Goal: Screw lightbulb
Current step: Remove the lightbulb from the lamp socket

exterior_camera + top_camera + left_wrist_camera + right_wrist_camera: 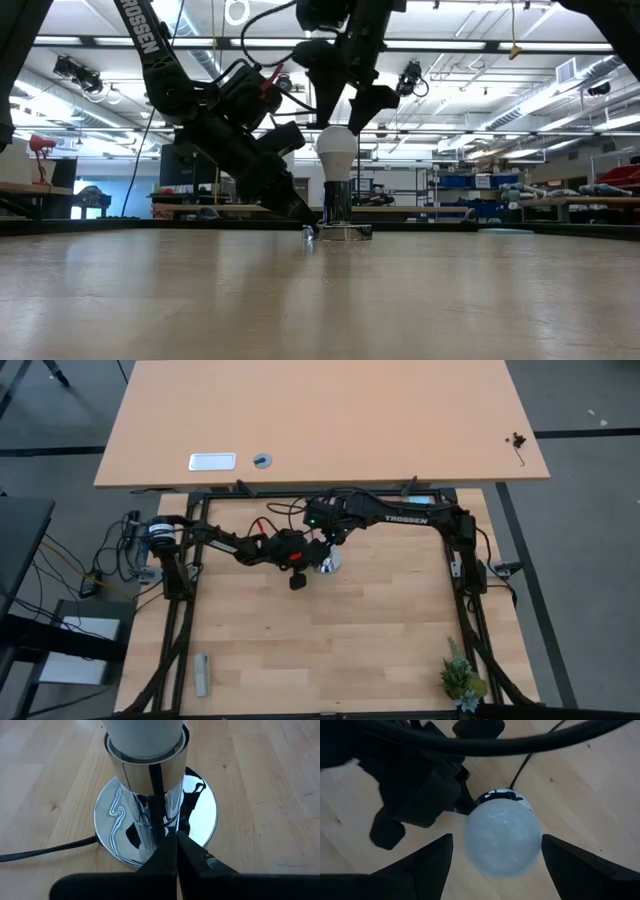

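Note:
The white lightbulb stands upright with its neck in the silver socket. The socket rises from a round chrome base near the table's middle. My right gripper hangs above the bulb, pointing steeply down. It is open, with one finger on either side of the bulb's rounded top and a gap at each. My left gripper comes in low from the table's left and is shut at the foot of the socket. My left gripper's shut fingertips lie on the chrome base's flat disc, right at the foot of the socket stem. They slant down from the table's left side. The base sits flat on the table.
A black cord runs from the base across the wood. A small potted plant stands at the near right corner and a grey block lies at the near left. A second, lighter table stands beyond the far edge.

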Motion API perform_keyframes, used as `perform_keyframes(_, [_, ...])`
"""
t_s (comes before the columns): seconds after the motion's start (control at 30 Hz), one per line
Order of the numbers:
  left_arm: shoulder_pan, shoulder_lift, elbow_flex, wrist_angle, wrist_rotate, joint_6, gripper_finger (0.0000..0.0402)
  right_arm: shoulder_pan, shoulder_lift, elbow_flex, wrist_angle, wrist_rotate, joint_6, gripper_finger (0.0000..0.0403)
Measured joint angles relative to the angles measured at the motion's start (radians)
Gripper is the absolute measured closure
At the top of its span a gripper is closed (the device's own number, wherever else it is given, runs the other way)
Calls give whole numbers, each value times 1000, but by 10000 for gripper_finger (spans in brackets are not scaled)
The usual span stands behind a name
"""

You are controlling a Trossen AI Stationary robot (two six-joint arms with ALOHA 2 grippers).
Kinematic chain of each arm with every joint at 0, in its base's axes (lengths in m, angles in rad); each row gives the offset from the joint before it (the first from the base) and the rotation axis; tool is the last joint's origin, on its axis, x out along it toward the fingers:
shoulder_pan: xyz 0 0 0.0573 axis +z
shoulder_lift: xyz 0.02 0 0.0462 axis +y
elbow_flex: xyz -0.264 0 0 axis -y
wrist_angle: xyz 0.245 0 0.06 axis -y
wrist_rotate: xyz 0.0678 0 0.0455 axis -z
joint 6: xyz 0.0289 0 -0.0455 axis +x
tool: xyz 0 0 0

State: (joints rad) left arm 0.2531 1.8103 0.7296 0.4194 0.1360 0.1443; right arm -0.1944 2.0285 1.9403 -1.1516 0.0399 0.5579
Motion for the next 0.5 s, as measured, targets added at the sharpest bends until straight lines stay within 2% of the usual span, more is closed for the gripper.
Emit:
perform_keyframes(0.27, [0, 0, 0, 0, 0, -5, 401, -17, 0, -50, 26, -12, -78, 104])
perform_keyframes(0.4, [0, 0, 0, 0, 0, -5, 401, -33, 0, -50, 43, -30, -205, 129])
perform_keyframes(0.5, [0, 0, 0, 0, 0, -5, 401, -47, 0, -47, 44, -75, -382, 140])
